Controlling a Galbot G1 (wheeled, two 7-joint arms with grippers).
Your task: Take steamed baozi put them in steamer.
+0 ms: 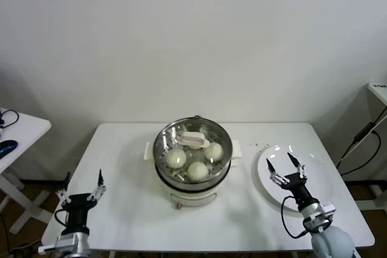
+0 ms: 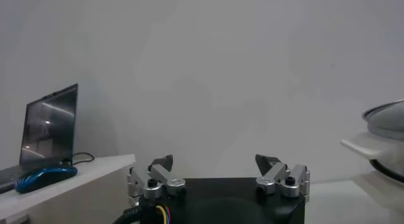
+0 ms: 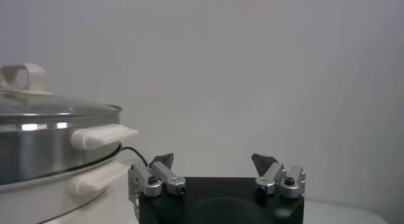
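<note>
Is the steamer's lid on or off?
On: the glass lid with white handle covers the steamer; three baozi show beneath.

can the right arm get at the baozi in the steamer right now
Probably not directly. The glass lid sits on the steamer, covering the steamed baozi. The right tool hovers open over the white plate, apart from the pot; it would need to lift the lid first.
</note>
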